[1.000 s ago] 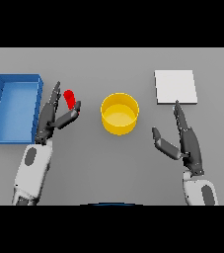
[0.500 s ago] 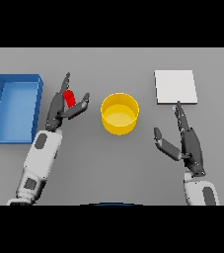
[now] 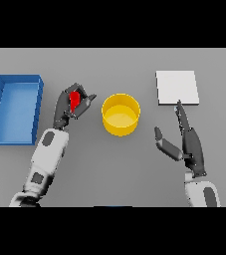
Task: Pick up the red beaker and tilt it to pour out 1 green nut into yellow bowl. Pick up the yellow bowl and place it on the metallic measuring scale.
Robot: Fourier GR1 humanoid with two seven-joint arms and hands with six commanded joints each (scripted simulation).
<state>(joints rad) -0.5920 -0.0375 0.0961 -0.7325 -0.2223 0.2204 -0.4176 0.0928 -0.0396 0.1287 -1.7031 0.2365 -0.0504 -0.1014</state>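
Over the last second my left hand (image 3: 70, 107) had closed its fingers round the small red beaker (image 3: 74, 100), apparently lifted, left of the round yellow bowl (image 3: 121, 114), pour pending; my right hand (image 3: 186, 144) hung slack-fingered below the flat pale metallic scale (image 3: 177, 87).

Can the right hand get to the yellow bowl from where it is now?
Probably yes. The right hand is open on bare table to the right of the yellow bowl, with nothing between them. The left hand, holding the red beaker, stays on the bowl's other side.
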